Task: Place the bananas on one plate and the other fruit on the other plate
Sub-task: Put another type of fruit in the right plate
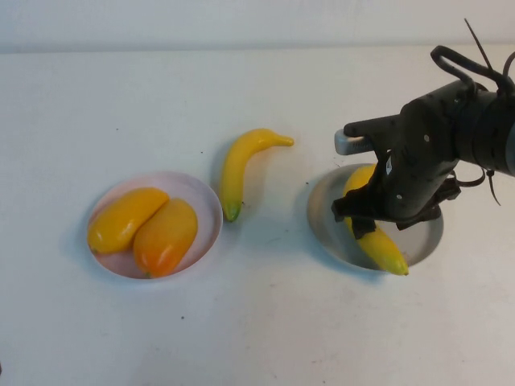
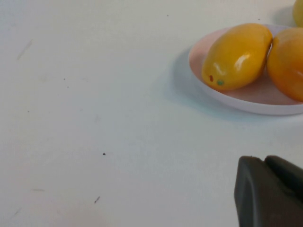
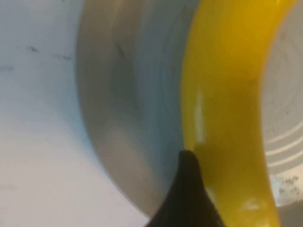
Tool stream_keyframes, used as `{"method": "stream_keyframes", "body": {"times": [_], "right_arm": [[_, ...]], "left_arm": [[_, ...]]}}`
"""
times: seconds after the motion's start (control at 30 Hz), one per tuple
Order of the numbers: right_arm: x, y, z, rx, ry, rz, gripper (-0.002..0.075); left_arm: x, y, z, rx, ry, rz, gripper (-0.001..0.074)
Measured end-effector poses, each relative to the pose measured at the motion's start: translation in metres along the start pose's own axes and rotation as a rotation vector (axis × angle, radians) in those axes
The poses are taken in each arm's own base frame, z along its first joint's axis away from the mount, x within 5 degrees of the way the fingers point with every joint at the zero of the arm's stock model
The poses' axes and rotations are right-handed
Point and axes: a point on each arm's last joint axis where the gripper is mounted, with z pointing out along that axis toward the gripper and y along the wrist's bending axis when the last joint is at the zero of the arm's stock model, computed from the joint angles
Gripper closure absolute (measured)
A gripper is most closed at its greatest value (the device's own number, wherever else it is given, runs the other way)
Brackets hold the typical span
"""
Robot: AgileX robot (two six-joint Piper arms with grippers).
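**One banana plated, one on the table**

Left gripper (image 2: 270, 191) sits shut beside the pink plate (image 1: 205, 201) holding both mangoes (image 1: 145, 227). A banana (image 1: 241, 167) lies mid-table. Right gripper (image 1: 362, 215) straddles the second banana (image 1: 382, 249) on the grey plate (image 1: 322, 217); grip cannot be told.

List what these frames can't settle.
- High view: the right gripper covers the middle of the banana on the grey plate; contact unclear.
- Right wrist view: banana cut off by the edges.
- Left wrist view: left gripper cropped at the corner.
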Motion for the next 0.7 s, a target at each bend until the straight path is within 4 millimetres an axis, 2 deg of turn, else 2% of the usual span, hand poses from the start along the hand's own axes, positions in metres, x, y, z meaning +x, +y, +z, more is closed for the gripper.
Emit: {"method": "stream_keyframes", "body": {"times": [0.2, 0.37, 0.53, 0.7], "right_arm": [[-0.018, 0.007, -0.021, -0.021, -0.057, 0.038, 0.0246], [-0.041, 0.041, -0.043, -0.126, -0.144, 0.034, 0.0246], [-0.070, 0.078, -0.035, -0.224, -0.175, 0.035, 0.0246], [-0.099, 0.103, -0.008, -0.278, -0.196, 0.042, 0.0246]], "left_arm": [[0.000, 0.000, 0.000, 0.000, 0.000, 0.000, 0.0738], [0.000, 0.000, 0.000, 0.000, 0.000, 0.000, 0.0738], [0.000, 0.000, 0.000, 0.000, 0.000, 0.000, 0.0738], [0.000, 0.000, 0.000, 0.000, 0.000, 0.000, 0.0738]]}}
